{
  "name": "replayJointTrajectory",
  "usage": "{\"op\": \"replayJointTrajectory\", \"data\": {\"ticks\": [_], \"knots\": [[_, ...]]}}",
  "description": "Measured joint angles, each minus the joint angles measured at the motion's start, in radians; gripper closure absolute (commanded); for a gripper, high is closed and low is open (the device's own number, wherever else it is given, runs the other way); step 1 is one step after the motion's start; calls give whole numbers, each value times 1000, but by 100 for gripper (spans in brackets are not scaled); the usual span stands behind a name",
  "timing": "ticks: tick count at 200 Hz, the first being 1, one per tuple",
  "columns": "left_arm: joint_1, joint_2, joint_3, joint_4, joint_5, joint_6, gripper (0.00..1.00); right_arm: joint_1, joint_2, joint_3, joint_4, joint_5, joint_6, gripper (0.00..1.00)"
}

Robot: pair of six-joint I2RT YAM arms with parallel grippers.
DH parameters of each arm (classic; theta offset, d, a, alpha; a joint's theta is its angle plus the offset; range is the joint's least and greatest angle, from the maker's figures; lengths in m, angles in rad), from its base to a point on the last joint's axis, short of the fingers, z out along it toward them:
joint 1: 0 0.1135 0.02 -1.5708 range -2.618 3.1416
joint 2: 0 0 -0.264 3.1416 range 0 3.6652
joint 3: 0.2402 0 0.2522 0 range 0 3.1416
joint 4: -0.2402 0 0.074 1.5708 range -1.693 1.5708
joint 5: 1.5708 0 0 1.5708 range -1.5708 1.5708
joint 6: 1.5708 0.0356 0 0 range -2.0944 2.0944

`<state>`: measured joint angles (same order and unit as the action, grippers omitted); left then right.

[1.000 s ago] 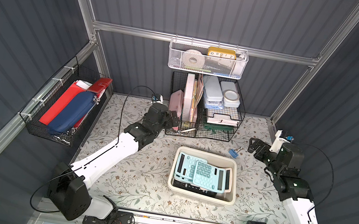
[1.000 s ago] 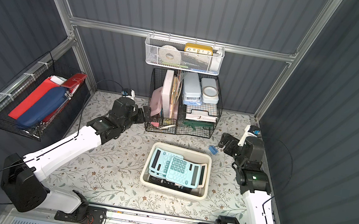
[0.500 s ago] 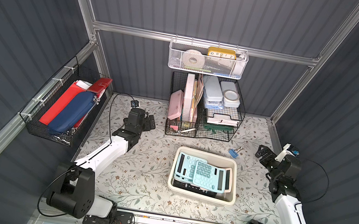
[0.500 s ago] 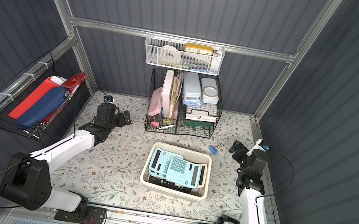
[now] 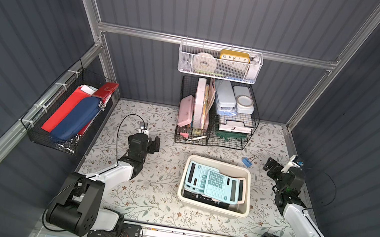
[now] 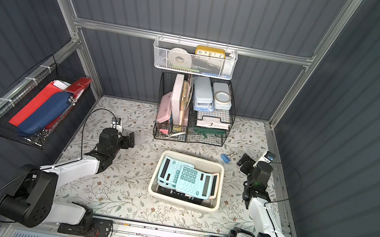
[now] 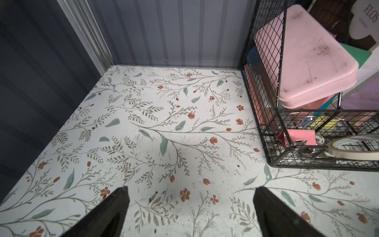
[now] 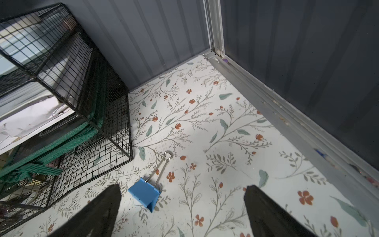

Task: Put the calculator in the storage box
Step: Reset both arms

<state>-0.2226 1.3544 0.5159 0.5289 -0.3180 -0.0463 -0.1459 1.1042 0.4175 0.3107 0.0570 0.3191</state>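
Note:
The cream storage box (image 5: 218,161) (image 6: 193,157) sits on the floral table right of centre. Inside it, two light blue calculators (image 5: 221,186) (image 6: 193,180) lie overlapped face up, on top of a dark one (image 5: 206,200). In both top views my left gripper (image 5: 155,144) (image 6: 131,139) hovers, left of the box and well apart from it. Its fingers are open over bare floral surface (image 7: 189,190). My right gripper (image 5: 270,168) (image 6: 244,162) is open to the right of the box, empty (image 8: 181,188).
A blue binder clip (image 5: 247,161) (image 8: 146,194) lies on the table near my right gripper's fingers. A black wire rack (image 5: 229,144) with cases and papers stands at the back. Above it hangs a white mesh basket (image 5: 218,72). A black basket (image 5: 65,113) hangs on the left wall.
Both arms have drawn back and down. The left gripper left the wire rack's front. The box and its calculators have not moved.

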Motion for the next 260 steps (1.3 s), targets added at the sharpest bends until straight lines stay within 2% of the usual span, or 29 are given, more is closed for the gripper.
{"op": "replayJointTrajectory", "data": {"ticks": [37, 64, 93, 141, 177, 204, 260], "knots": [[20, -38, -141, 206, 34, 62, 1, 102, 97, -29, 143, 97, -79, 1], [57, -72, -188, 359, 57, 83, 1, 165, 212, -36, 247, 147, -144, 1], [114, -64, -215, 509, 91, 83, 1, 210, 240, -50, 348, 198, -212, 1], [170, 87, -234, 780, 151, 80, 1, 207, 423, -83, 590, 243, -258, 1], [206, 218, -237, 943, 237, 59, 1, 207, 457, -113, 688, 242, -272, 1], [257, 328, -176, 954, 298, 47, 1, 203, 458, -84, 675, 212, -286, 1], [257, 344, -45, 831, 318, 39, 1, 173, 456, -45, 613, 156, -285, 1]]}}
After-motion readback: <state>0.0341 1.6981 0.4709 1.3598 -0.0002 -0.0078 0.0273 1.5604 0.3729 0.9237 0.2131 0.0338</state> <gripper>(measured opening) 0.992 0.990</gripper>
